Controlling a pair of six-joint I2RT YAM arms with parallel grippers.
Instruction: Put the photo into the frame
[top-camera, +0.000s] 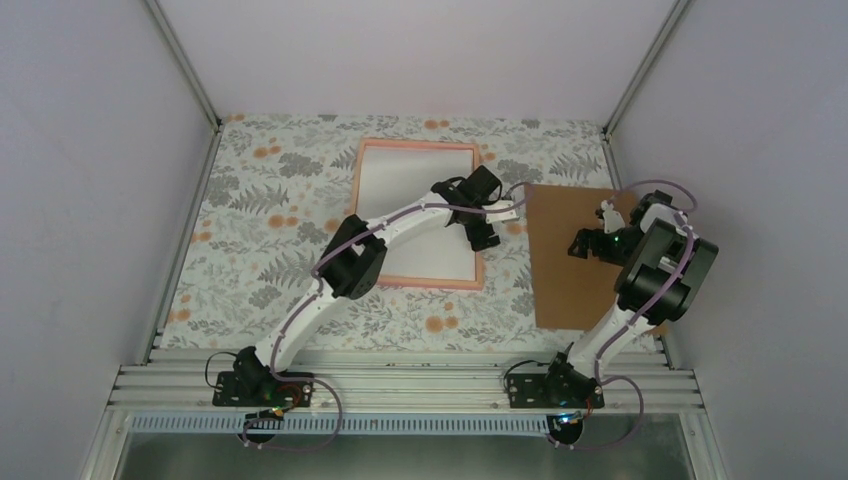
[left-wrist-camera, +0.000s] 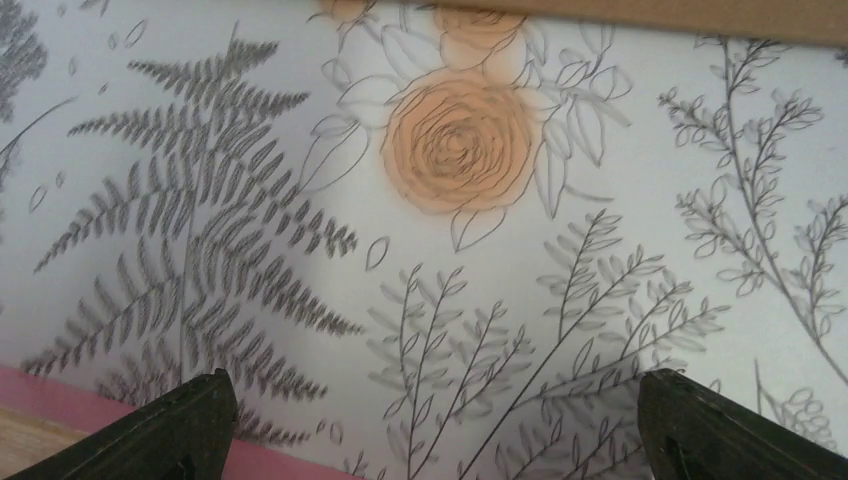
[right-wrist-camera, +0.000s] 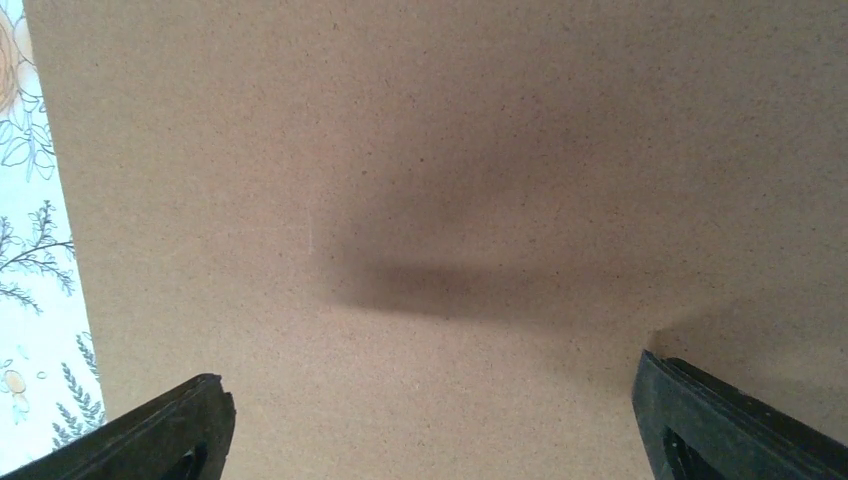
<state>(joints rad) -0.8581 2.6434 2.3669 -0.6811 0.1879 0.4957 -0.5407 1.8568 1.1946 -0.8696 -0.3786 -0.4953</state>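
The pink frame (top-camera: 362, 215) lies flat at the middle of the table, and its inside shows plain white. The photo is not in view. My left arm reaches across the frame, and my left gripper (top-camera: 493, 228) hangs open just past the frame's right edge. In the left wrist view the left gripper (left-wrist-camera: 437, 440) has only patterned cloth between its wide-apart fingers, and a strip of the frame (left-wrist-camera: 60, 400) shows at bottom left. My right gripper (top-camera: 586, 245) (right-wrist-camera: 430, 430) is open above the brown board, holding nothing.
A brown backing board (top-camera: 570, 280) (right-wrist-camera: 450, 180) lies to the right of the frame; its edge (left-wrist-camera: 650, 15) crosses the top of the left wrist view. The floral tablecloth (top-camera: 270, 200) covers the table. Walls enclose the left, back and right.
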